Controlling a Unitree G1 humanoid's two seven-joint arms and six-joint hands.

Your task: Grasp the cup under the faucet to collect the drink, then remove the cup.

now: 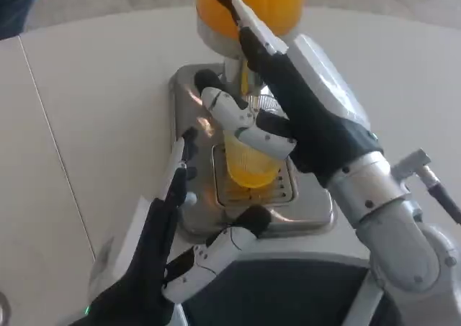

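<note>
Fingers (241, 121) of the right hand (302, 117) spread open near the cup (248, 160), not clamping it, while one finger points up toward twelve o'clock. Largest here is the white table (94, 88), with the drink machine's steel base (194, 88) at its centre and the orange juice tank (252, 6) at twelve o'clock. At seven o'clock the left hand (169, 261) holds nothing, its fingers spread apart and hovering above the base's near edge. Smallest, the cup, partly full of orange drink, stands on the drip grate (248, 189) under the faucet (245, 74).
</note>
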